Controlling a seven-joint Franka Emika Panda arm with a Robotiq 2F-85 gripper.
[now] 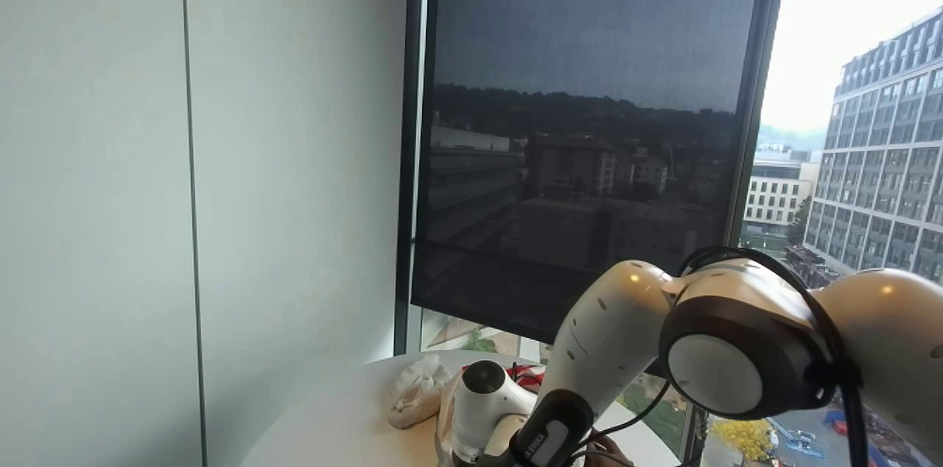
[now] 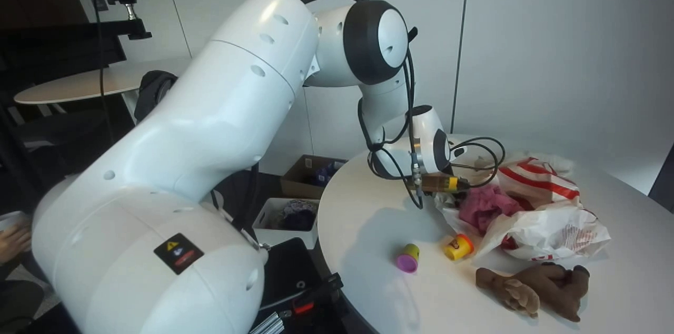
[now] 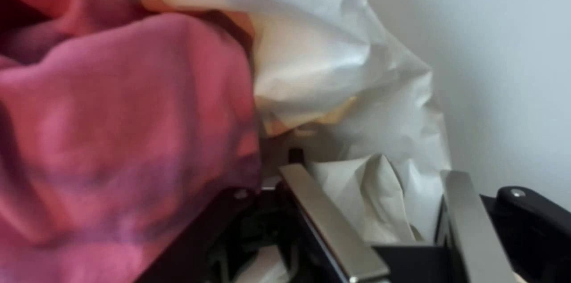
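Wrist view: gripper (image 3: pixel 374 173) at lower right of frame, jaws standing apart, a crumpled fold of white bag (image 3: pixel 312 60) showing in the gap; can't tell if either finger touches it. Bag runs from top centre down to lower right. Pink cloth (image 3: pixel 134 104) fills most of the left side, just beside the nearer jaw.

In an exterior view, arm (image 2: pixel 237 97) comes from lower left, wrist end over the bag's upper-left edge (gripper tips hidden there). Bag sits right of centre, red stripes at its top, cloth bunched in its left part. Yellow tub (image 2: pixel 459 247), orange lid, lies near the bag's lower left. Green tub (image 2: pixel 408 258), purple lid, tipped at lower centre. Brown plush toy (image 2: pixel 547 286) lying at lower right. All on white table (image 2: pixel 632 276).
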